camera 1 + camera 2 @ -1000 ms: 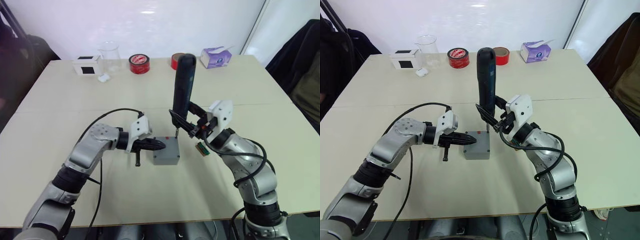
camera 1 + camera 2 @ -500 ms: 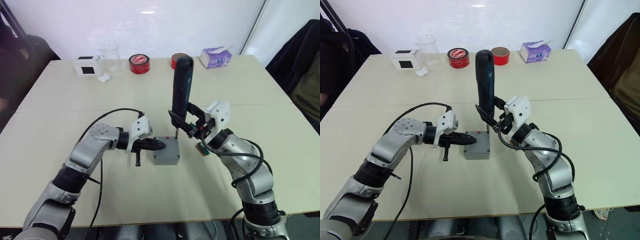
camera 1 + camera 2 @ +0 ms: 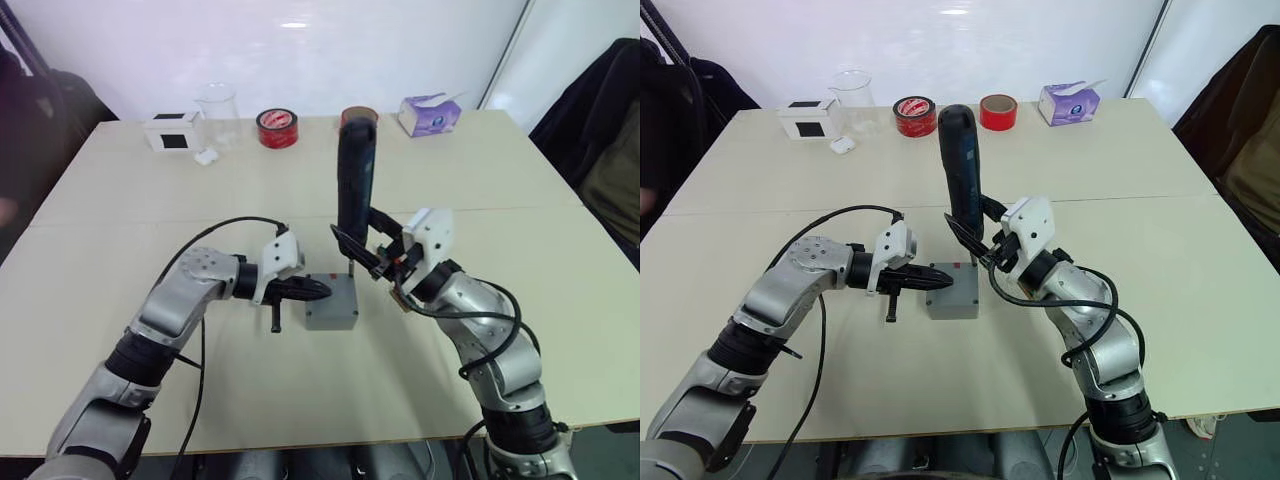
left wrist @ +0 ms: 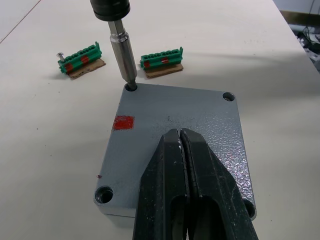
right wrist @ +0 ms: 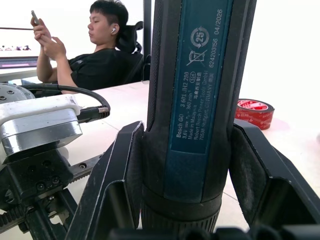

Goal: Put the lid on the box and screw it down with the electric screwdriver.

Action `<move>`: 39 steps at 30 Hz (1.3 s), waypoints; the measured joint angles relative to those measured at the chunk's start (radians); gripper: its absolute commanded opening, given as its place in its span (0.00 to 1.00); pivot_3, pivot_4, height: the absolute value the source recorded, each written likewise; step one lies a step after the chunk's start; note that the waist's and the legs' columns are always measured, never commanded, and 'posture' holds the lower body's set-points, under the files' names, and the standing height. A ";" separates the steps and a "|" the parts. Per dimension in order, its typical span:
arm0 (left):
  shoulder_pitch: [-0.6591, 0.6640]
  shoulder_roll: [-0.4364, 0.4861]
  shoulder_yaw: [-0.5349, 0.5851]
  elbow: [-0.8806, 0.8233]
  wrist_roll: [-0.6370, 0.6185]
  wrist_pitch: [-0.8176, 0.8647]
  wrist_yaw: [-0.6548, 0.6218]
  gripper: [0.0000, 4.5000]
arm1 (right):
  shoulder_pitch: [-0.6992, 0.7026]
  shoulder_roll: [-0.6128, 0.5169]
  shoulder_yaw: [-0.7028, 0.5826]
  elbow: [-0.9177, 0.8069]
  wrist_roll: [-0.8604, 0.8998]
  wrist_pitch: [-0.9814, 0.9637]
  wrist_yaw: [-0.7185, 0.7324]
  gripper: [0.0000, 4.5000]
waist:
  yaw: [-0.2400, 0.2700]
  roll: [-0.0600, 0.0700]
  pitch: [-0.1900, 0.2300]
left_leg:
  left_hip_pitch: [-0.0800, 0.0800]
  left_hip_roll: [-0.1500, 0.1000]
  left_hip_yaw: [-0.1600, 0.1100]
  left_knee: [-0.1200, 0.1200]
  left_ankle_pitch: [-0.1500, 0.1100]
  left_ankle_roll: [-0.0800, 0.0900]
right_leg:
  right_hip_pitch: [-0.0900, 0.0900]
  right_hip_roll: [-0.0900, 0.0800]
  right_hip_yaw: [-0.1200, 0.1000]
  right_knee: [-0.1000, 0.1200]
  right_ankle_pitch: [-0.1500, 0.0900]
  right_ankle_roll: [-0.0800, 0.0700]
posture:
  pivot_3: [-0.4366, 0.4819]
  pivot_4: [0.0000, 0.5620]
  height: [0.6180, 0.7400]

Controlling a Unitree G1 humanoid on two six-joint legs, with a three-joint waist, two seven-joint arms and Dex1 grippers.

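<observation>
**Lid on, first corner under the bit**

Nearest, the left hand (image 4: 187, 200), fingers pressed together, lies flat on the lid (image 4: 175, 125), pinning it to the box (image 3: 331, 317) at mid-desk (image 3: 120, 230). Just beyond, the right hand (image 3: 372, 252) clamps the electric screwdriver (image 3: 354, 180) upright, bit seated in the lid's far corner hole by the red mark (image 4: 123, 122). Three other corner holes show, apparently awaiting screws. Two green terminal strips (image 4: 161, 59) lie to the right of the box.
</observation>
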 measured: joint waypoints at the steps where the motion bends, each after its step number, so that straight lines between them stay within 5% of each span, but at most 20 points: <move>1: 0.000 0.000 0.000 -0.002 0.000 0.004 0.001 0.00 | -0.003 0.002 0.000 0.008 -0.002 -0.003 0.000 0.42 | 0.000 0.000 0.000 | 0.000 0.000 0.000 0.000 0.000 0.000 | 0.000 0.000 0.000 0.000 0.000 0.000 | 0.48 0.27 1.00; 28: 0.000 -0.001 0.000 -0.003 0.001 0.015 0.006 0.00 | 0.035 -0.016 -0.011 -0.012 0.025 0.002 0.010 0.42 | 0.000 -0.001 -0.001 | 0.002 0.000 0.000 0.000 0.000 0.000 | 0.002 0.000 0.000 0.000 0.000 0.000 | 0.48 0.27 1.00; 39: 0.002 -0.001 -0.001 0.008 0.027 0.015 0.007 0.00 | 0.070 -0.027 0.021 -0.029 -0.019 0.020 -0.023 0.42 | 0.000 -0.003 -0.003 | 0.020 0.001 0.000 -0.002 0.000 0.001 | 0.021 0.001 0.000 -0.002 -0.001 -0.001 | 0.48 0.27 1.00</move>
